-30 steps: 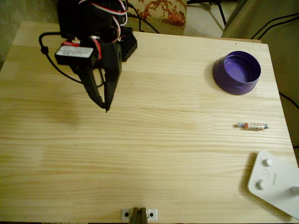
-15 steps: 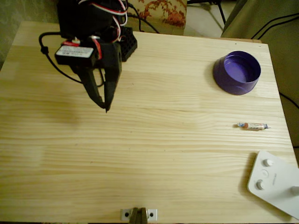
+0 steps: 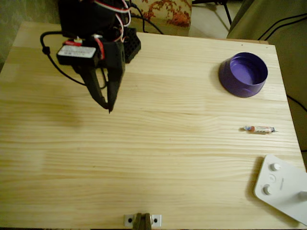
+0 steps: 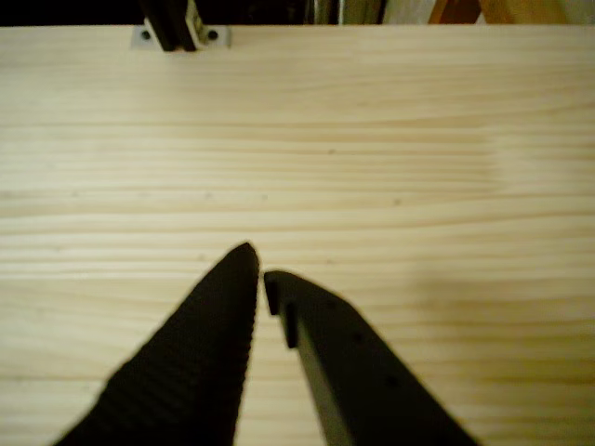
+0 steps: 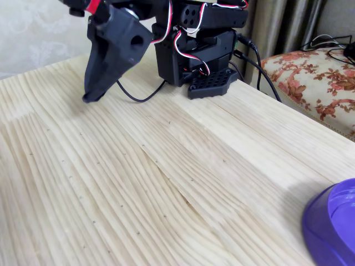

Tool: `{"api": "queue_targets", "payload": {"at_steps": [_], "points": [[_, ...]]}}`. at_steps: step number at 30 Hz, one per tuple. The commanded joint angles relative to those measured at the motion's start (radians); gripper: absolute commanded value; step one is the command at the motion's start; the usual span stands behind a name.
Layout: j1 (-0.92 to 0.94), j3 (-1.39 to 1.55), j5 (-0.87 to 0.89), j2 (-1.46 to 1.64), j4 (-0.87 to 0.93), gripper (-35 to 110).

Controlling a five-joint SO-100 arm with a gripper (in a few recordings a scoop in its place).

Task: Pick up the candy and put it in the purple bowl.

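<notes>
The black gripper hangs over the worktop near its far-left corner in the overhead view, its fingers drawn almost together with only a sliver of pale wood between the tips in the wrist view, and nothing held between them. The tips hover above the wood. The arm folds down from its black base at the far edge, the gripper slanting downward and toward the near edge, with red and white wires looped over the joints and a black cable trailing on the wood beside the base.

The candy lies flat on the worktop by the right edge, its length running left to right, well apart from the gripper. The bowl sits upright and empty near the far-right corner, beyond the candy and not touching it; the fixed view shows a part of its purple rim at the lower right. A white device with round knobs rests at the near-right corner, on the near side of the candy. A small metal bracket is fixed at the middle of the near edge, and appears at the top of the wrist view
</notes>
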Motion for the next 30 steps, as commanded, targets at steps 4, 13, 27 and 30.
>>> {"api": "queue_targets", "payload": {"at_steps": [4,13,27,30], "points": [[-0.025,-0.152,0.002,-0.003,0.006,0],[-0.097,-0.316,0.002,-0.144,0.023,0],[-0.422,-0.640,-0.261,-0.506,0.021,0],[-0.495,-0.658,-0.407,-0.526,0.005,0]]}}
